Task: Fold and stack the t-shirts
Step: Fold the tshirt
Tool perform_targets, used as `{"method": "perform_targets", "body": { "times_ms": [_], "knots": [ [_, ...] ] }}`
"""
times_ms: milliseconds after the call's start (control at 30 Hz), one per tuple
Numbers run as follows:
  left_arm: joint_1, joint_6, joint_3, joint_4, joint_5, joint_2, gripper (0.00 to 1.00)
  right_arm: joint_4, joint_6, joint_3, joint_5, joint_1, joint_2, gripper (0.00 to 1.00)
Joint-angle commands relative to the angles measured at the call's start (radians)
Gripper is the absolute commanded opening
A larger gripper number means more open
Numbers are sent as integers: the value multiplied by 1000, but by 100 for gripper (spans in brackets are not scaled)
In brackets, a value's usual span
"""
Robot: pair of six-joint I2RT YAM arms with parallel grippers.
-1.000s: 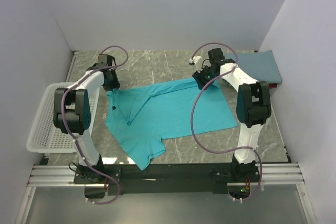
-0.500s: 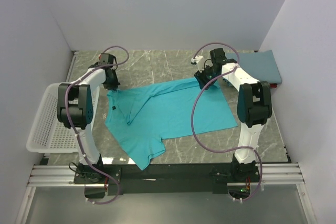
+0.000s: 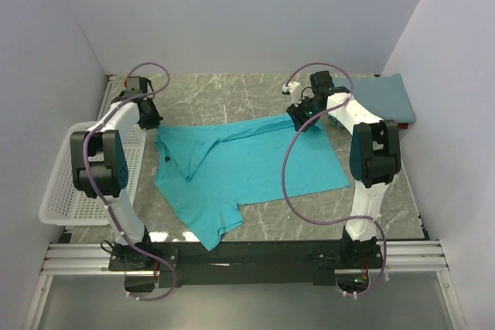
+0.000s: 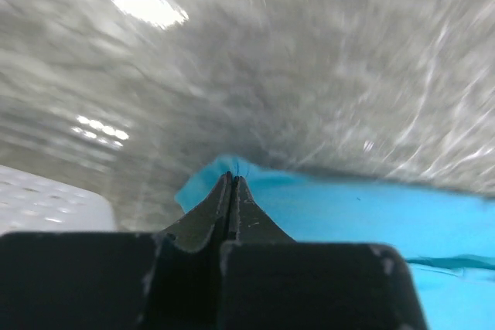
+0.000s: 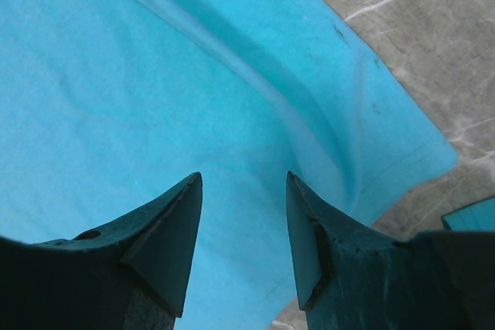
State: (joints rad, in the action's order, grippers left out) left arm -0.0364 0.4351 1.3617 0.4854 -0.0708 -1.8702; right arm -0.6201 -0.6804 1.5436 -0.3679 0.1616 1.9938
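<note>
Two t-shirts on the grey marbled table [image 3: 232, 94]. Across the middle of the overhead view, the teal t-shirt [image 3: 255, 168], spread open and wrinkled, a crease running diagonally from its upper right corner down toward the left, one sleeve pointing at the bottom edge of the table. At the upper right, close to the wall, the slate-blue t-shirt [image 3: 384, 98], folded into a neat rectangle, only a narrow strip of table from the teal one. At the left edge, a white mesh basket [image 3: 66, 183], just beside the teal cloth.

Just up and left of the teal shirt's upper left corner, the left gripper [image 3: 151, 120]; in its own blurred view, jaws pressed tight together, tips over that corner, no telling whether pinching any cloth. At the shirt's upper right corner, the right gripper [image 3: 302, 121]; in its own view, jaws parted to a moderate gap, nothing between them, teal cloth beneath, the hem corner toward the right of the frame, bare table beyond.
</note>
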Motion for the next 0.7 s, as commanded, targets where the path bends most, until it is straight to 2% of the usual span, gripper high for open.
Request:
{"method": "perform_targets", "body": {
  "times_ms": [0, 167, 200, 300, 400, 533, 667],
  "knots": [
    [-36, 39, 8, -56, 35, 66, 0, 17, 8, 3, -8, -14, -43, 54],
    [-48, 36, 16, -47, 48, 48, 2, 23, 27, 6, 6, -22, -43, 54],
    [-51, 31, 16, -47, 51, 48, 10, 26, 30, 7, 14, -22, -46, 54],
    [-51, 22, 36, -36, 69, 48, 24, 28, 28, 7, 17, -28, -46, 55],
    [-51, 10, 66, -30, 106, 68, 34, 28, -5, 6, 20, -28, -43, 55],
    [-53, -12, 73, -83, 176, 170, 43, 39, -102, 9, 34, -22, -41, 56],
    [-53, -38, -33, -171, 241, 317, 48, 30, -214, 35, 66, 1, -30, 56]
  ]
}}
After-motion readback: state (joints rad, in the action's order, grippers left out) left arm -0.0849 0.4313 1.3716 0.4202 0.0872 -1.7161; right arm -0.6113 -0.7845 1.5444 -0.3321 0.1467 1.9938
